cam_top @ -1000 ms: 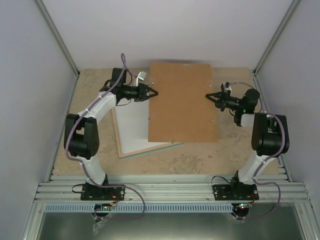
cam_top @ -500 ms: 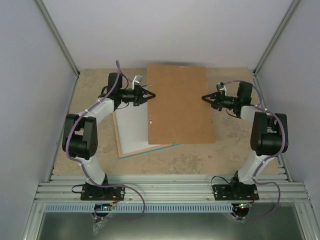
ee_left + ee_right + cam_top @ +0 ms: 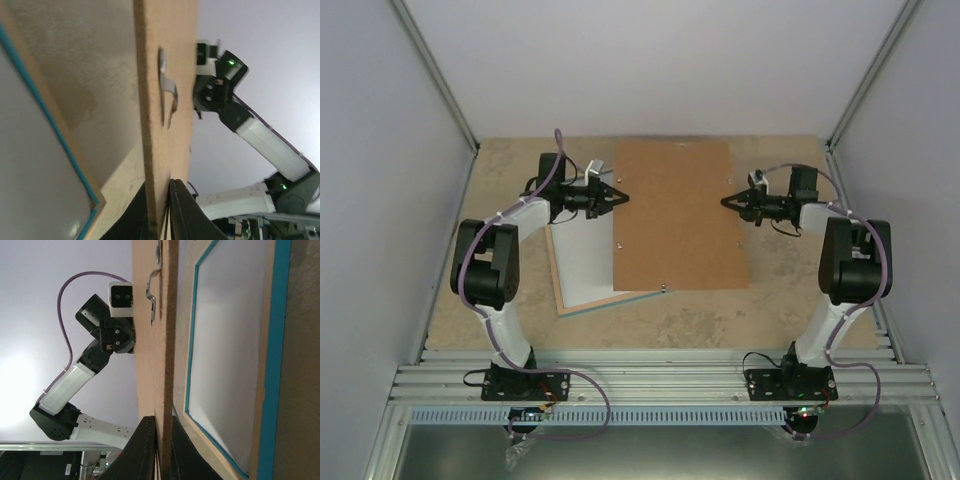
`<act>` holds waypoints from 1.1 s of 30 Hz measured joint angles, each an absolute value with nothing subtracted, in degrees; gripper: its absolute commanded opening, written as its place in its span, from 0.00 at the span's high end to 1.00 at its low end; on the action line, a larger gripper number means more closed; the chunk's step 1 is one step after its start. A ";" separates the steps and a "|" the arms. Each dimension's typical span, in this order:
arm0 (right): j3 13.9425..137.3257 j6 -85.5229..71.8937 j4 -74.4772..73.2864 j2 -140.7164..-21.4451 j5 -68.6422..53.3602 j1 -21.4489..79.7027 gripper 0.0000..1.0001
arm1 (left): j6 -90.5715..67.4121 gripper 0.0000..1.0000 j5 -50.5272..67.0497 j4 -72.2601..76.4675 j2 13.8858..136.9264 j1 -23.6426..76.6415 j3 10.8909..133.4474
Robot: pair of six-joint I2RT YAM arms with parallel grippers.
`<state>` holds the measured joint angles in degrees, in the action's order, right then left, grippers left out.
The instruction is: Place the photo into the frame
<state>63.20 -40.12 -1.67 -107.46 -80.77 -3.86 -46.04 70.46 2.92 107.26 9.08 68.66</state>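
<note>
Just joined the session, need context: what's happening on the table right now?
Both arms hold the brown backing board by opposite edges: the left gripper pinches its left edge, the right gripper its right edge. The wrist views show it raised off the table, partly over the frame, which lies flat with a turquoise edge showing. The photo is not in view, so I can't tell whether it is in yet.

Brown backing board (image 3: 675, 215) lay level over the middle-to-far part of the table, its far edge close to the table's far edge. It was raised, with a gap above the beige stone-look table (image 3: 720, 320). Small metal turn clips (image 3: 167, 92) were on its upper face. Ribbed aluminium rails (image 3: 660, 385) ran along the near edge.
</note>
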 measured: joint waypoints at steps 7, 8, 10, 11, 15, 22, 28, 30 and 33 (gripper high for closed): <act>62.28 -47.48 6.61 -109.10 -80.79 -1.83 0.99 | -34.61 0.62 61.45 -9.72 107.20 7.49 69.06; 61.76 -48.86 8.36 -109.36 -80.79 -1.74 0.99 | -33.17 0.59 60.23 -10.83 107.20 7.11 69.10; 60.53 -50.83 11.14 -110.21 -80.64 -1.76 0.99 | -30.41 0.56 56.99 -13.45 107.15 6.22 69.30; 60.25 -51.18 11.60 -110.45 -80.51 -1.80 0.99 | -29.43 0.54 56.07 -14.24 107.13 5.96 69.41; 58.46 -52.75 13.80 -112.90 -79.70 -2.04 0.99 | -25.58 0.46 52.29 -17.34 106.54 5.43 69.65; 57.14 -55.16 17.78 -116.01 -79.81 -2.07 0.99 | -13.85 0.35 45.21 -24.23 101.56 5.63 70.48; 57.12 -55.31 19.57 -116.97 -80.40 -2.07 1.00 | 6.85 0.20 36.51 -29.78 91.02 14.81 69.32; 57.12 -55.33 19.94 -116.97 -80.55 -2.00 1.00 | 12.73 0.17 34.30 -30.83 87.29 20.64 67.83; 57.12 -55.66 20.38 -116.97 -80.68 -1.80 0.99 | 20.14 0.14 31.24 -32.08 83.83 29.65 66.06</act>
<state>57.12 -55.66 20.38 -116.97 -80.68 -1.80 20.14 31.24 -32.08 83.83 29.65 66.06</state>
